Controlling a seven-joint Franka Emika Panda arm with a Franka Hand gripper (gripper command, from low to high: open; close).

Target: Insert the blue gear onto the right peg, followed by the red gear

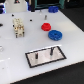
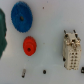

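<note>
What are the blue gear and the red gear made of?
Both look like plastic. The blue gear and the smaller red gear each show one bright, even colour with a dull, smooth face. The pictures are blurry, so plastic is only my guess.

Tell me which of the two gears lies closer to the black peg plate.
The blue gear, the larger disc, lies closer to the peg plate; the smaller red gear sits farther back on the table.

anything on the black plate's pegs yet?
No. The black plate carries only its two bare upright pegs, including the right peg. The blue gear and red gear lie apart on the table. Nothing covers the plate.
</note>
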